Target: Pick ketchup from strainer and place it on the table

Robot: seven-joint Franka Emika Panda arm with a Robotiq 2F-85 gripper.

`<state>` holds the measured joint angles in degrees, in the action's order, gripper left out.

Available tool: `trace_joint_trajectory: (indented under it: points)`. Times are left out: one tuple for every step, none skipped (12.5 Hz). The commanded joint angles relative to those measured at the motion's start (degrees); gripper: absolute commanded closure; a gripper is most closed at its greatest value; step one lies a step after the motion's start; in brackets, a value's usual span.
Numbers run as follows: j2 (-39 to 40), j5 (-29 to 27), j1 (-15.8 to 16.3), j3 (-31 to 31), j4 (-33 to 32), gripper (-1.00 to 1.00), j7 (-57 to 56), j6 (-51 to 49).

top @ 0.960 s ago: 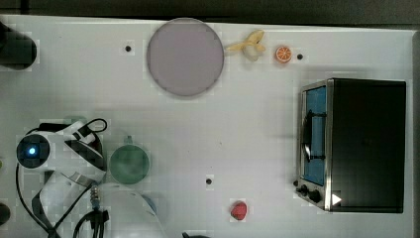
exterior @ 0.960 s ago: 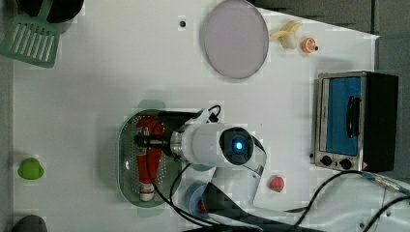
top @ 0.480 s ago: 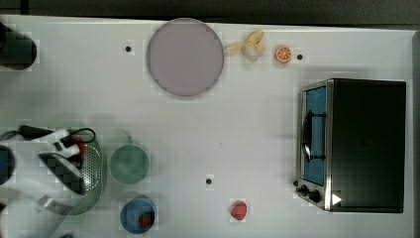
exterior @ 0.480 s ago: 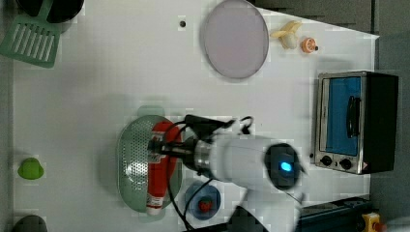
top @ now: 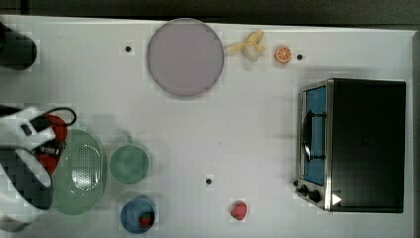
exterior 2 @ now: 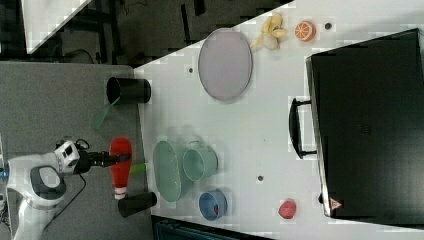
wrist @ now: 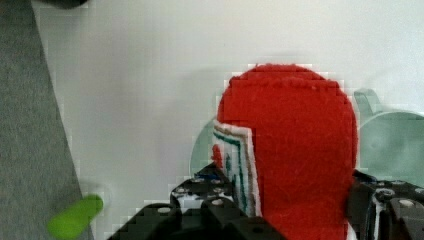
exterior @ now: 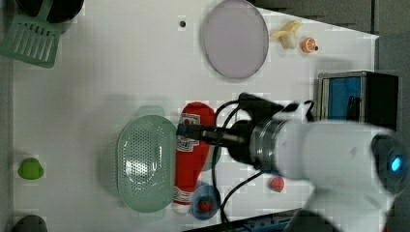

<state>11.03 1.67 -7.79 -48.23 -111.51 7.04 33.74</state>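
White table: strainer, mug, plate.

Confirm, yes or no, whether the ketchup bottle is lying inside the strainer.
No: the gripper holds the ketchup bottle lifted clear of the empty strainer.

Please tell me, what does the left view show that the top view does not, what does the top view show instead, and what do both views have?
Left view alone: the ketchup's white label and cap, the claw shut on it, a green spatula, a green fruit.
Top view alone: the whole green mug and the whole toaster oven.
Both: the strainer, now without the ketchup, the lilac plate, the blue bowl and the table.
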Motion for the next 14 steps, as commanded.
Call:
trace_joint_trajectory:
  points:
    - [2.57,-0.44,-7.97,2.82,3.25,-0.18,-12.35,-6.91]
    - [2.58,-0.28,-9.58,3.94,4.33,-0.18,-14.56,-7.62]
    - [2.58,-0.2,-11.05,5.31,5.02,-0.18,-16.6,-7.7]
    - [2.58,-0.2,-12.42,6.99,5.39,-0.18,-18.54,-7.68]
    - [2.59,-0.2,-13.64,8.85,5.42,-0.18,-20.69,-7.64]
    - [2.63,-0.2,-14.72,10.83,5.33,-0.18,-22.99,-7.64]
    - [2.67,-0.21,-15.68,13.01,5.2,-0.18,-25.52,-7.65]
    - [2.76,-0.21,-16.46,15.28,5.13,-0.18,-28.06,-7.65]
    - [3.01,-0.21,-17.13,17.55,4.96,-0.18,-30.21,-7.65]
    - [3.36,-0.21,-17.67,19.72,4.44,-0.18,-31.93,-7.64]
    - [3.67,-0.21,-18.03,21.82,3.58,-0.18,-32.71,-7.48]
    - [3.85,-0.21,-18.23,23.63,2.5,-0.18,-32.73,-7.18]
    - [3.96,-0.21,-18.33,25.1,1.17,-0.18,-32.72,-6.22]
    - [4.03,-0.2,-18.36,26.22,-0.52,-0.18,-32.72,-4.74]
